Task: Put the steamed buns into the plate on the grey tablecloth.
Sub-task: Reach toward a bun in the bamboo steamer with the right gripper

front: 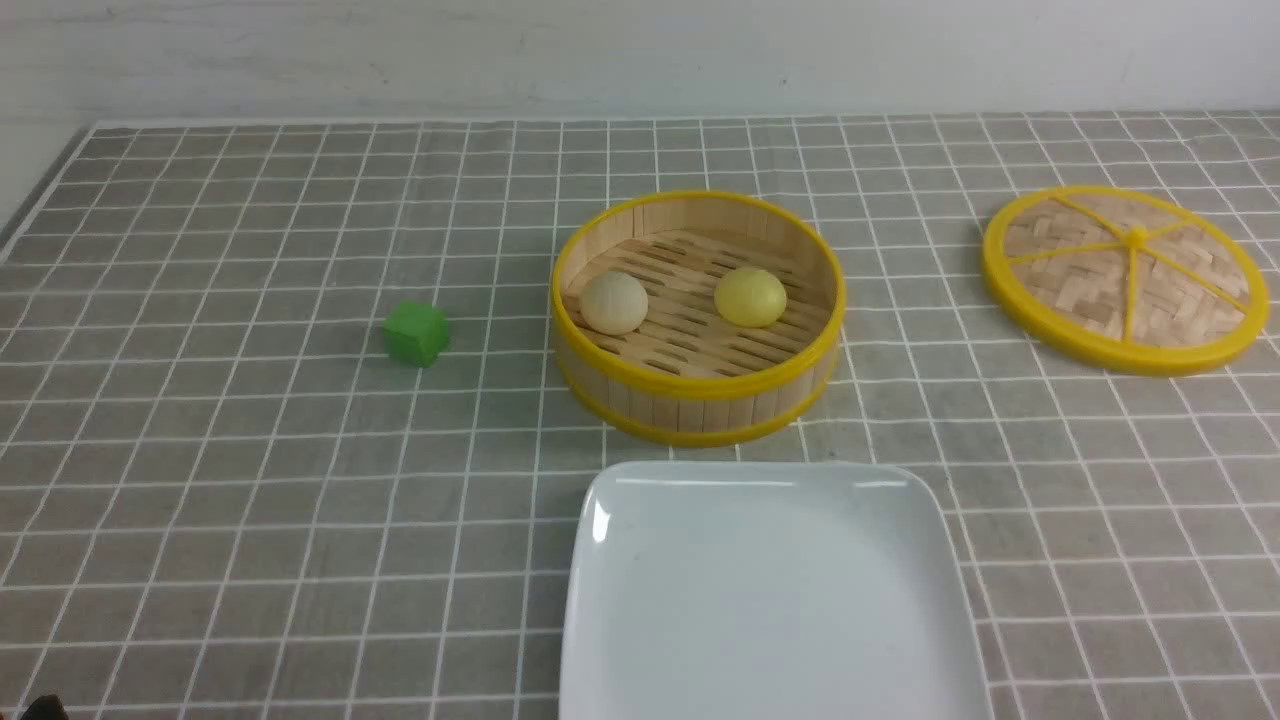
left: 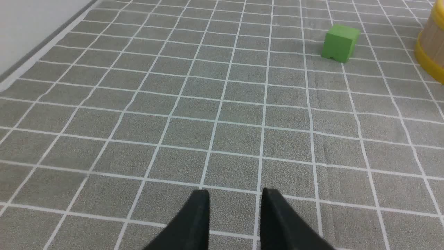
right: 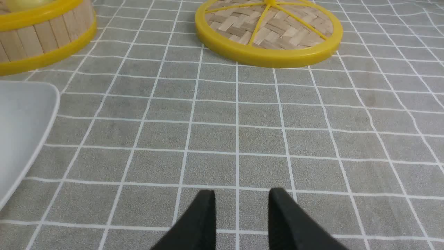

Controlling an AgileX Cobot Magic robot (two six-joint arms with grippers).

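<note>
An off-white bun (front: 614, 302) and a pale yellow bun (front: 750, 296) lie side by side inside the round bamboo steamer basket (front: 700, 395). The white square plate (front: 640, 600) lies on the grey tablecloth (front: 250, 480) just in front of the basket; its corner shows in the right wrist view (right: 20, 114). My left gripper (left: 235, 194) hovers low over bare cloth, its black fingers a narrow gap apart with nothing between them. My right gripper (right: 241, 194) stands the same way, beside the plate. Only a black tip of my left gripper shows in the front view.
A green cube (front: 416, 332) sits left of the basket and also shows in the left wrist view (left: 340, 43). The woven steamer lid (front: 1125, 280) lies flat at the far right and shows in the right wrist view (right: 269, 33). A white wall borders the cloth's far edge.
</note>
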